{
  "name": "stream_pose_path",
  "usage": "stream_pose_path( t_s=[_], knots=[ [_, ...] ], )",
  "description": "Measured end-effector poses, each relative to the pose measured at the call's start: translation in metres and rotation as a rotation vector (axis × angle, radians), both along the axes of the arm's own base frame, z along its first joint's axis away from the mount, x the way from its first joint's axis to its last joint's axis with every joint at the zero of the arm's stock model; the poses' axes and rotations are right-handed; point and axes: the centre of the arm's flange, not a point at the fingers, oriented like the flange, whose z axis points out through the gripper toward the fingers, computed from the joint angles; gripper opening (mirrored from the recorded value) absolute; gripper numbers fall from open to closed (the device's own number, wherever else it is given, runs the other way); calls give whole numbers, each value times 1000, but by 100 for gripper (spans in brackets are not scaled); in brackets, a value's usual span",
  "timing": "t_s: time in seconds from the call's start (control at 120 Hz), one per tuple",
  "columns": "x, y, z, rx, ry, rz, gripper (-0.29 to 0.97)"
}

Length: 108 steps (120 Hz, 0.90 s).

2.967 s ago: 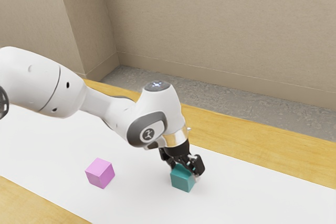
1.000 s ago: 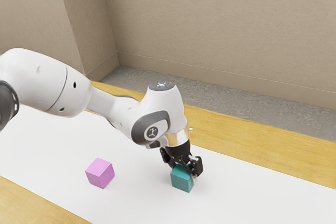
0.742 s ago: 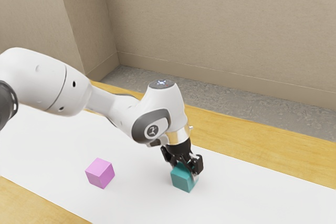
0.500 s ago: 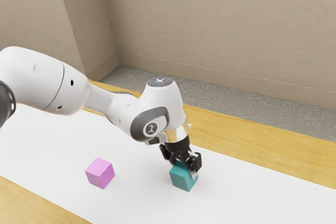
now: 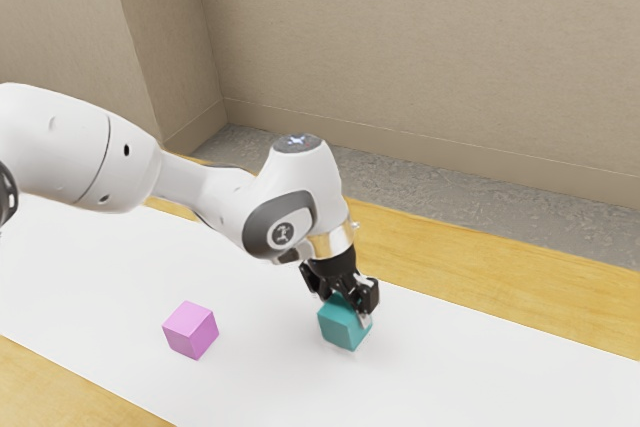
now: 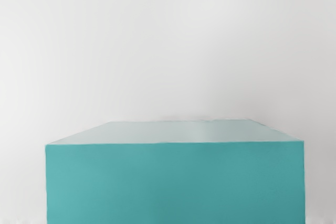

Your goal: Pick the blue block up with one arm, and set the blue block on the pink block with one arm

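Note:
The blue-green block [image 5: 343,327] hangs just above the white table surface, slightly tilted, with my gripper [image 5: 345,304] shut on its top part. The black fingers clasp it from two sides. In the wrist view the same block [image 6: 175,174] sits right under my hand, its top face and one side visible against the white surface. The pink block [image 5: 190,329] rests on the white surface toward the exterior view's left, roughly two block widths from the blue block.
A white mat [image 5: 100,287] covers the wooden table [image 5: 480,262], whose bare wood runs along the far side and near left corner. Grey floor and beige walls lie behind.
My gripper closed on the blue block and has lifted it a little off the surface, shifting slightly toward the exterior view's left. The pink block has not moved.

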Motion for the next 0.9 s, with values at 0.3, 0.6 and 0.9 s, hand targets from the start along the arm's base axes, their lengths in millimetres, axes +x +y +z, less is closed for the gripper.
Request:
stream_pose_path(
  t_s=[0.3, 0.6, 0.9],
  knots=[
    [-34, 37, 55, 74, -34, 35, 29],
    [-79, 146, 81, 142, -47, 207, 28],
    [-106, 190, 69, 161, -15, 274, 28]
  ],
)
